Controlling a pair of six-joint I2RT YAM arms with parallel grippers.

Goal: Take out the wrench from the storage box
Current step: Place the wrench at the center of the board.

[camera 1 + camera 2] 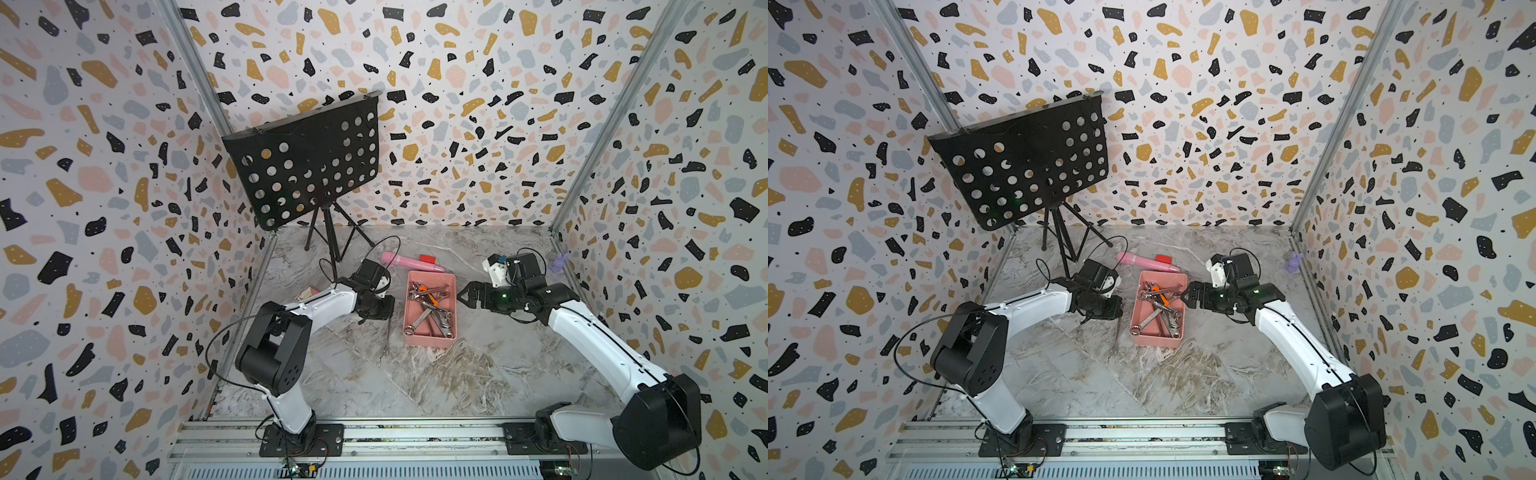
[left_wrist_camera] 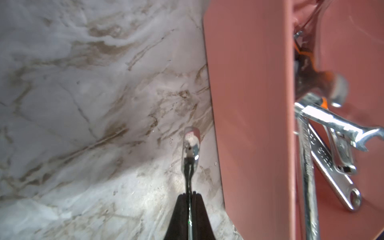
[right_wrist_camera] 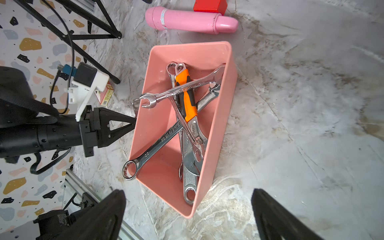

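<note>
While left end effector (image 2: 189, 195) pinches slim chrome wrench (image 2: 192, 145) | right end effector (image 3: 188, 192) — wide open

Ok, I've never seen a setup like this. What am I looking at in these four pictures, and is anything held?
Two robot arms, left and right, are mounted on a rail at the table's near edge. Two pictures look down from overhead, nearly alike; the other two come from a camera on each wrist. On the marble table stands a pink storage box with a pile of wrenches in it. Behind it lie a pink cylinder and a red block; a black music stand is at the back. The left tool is shut on one slim wrench, outside the box beside its wall. The right tool is open and empty, at the box's other side.
</note>
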